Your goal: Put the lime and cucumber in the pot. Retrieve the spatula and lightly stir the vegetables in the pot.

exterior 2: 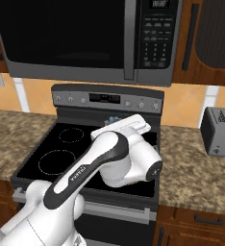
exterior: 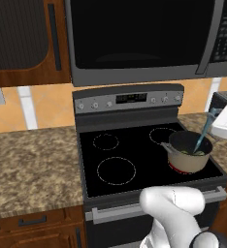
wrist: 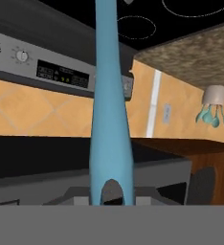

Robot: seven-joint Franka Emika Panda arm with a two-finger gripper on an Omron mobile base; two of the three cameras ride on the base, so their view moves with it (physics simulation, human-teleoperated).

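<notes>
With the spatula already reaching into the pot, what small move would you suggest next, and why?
Probably a gentle sweep of the spatula around inside the pot: the end effector is shut on its handle, the blade end dips below the rim, and something greenish lies inside.

My left base camera sits behind the arm, looking forward and down at the stove (exterior: 135,160) from mid range, with the pot (exterior: 188,152) at four o'clock and the microwave (exterior: 139,38) at twelve. My right base camera faces the same stove (exterior 2: 52,153) from the other side, the arm's bulk (exterior 2: 109,163) at six o'clock and a toaster (exterior 2: 219,130) at three. Both share stove, microwave and counter (exterior: 33,160). My hand camera is rolled over, very close along the spatula handle (wrist: 109,105), with the burners at twelve.
</notes>
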